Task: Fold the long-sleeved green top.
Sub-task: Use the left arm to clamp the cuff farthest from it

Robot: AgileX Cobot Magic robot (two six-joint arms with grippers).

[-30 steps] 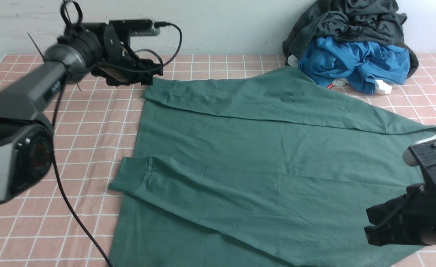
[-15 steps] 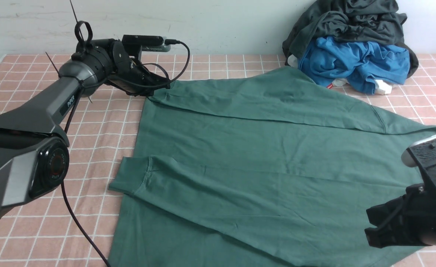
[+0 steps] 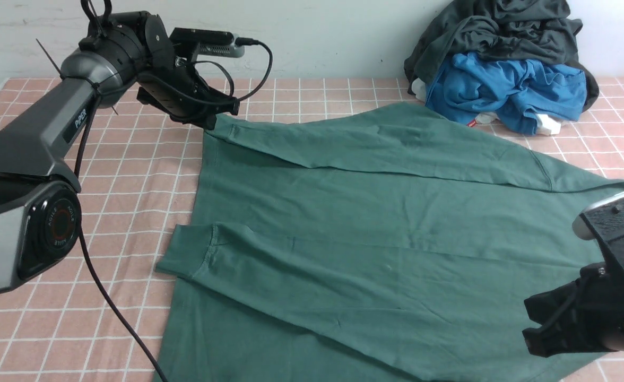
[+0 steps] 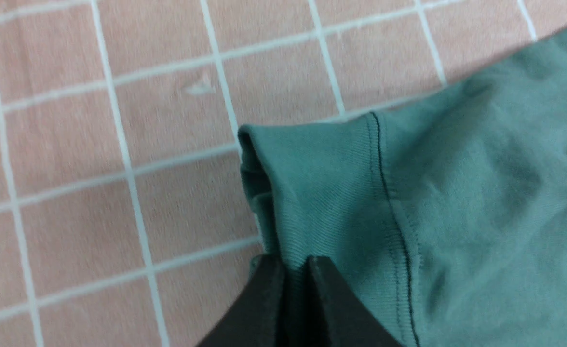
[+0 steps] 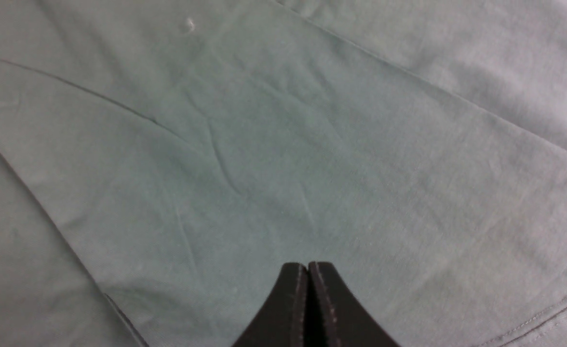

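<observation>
the top (image 3: pixel 375 223) lies spread over the middle of the table (image 3: pixel 131 159), both sleeves folded across its body. the near sleeve runs to a cuff (image 3: pixel 184 254) that pokes past the left edge.

the left arm reaches forward from the near left. its long grey link slopes up and away, and the wrist at the far end bends down and to the right, toward the far left corner of the top. there the left gripper (image 3: pixel 222 114) is pinched on the far sleeve's cuff (image 4: pixel 312 193). in the left wrist view the two dark jaws stand almost together with ribbed fabric between them, and the cuff end is bunched and raised off the tiles. a black cable loops from the wrist camera and trails down past the arm's base.

only the wrist and head of the right arm show, at the near right corner. the right gripper (image 3: pixel 535 329) points left over the top's near right part, its jaws pressed flat together with nothing between them — whether the tips touch the cloth i cannot tell.

a blue garment (image 3: pixel 503 90) and a dark one (image 3: pixel 492 32) sit heaped at the far right, just beside the top's far edge.
</observation>
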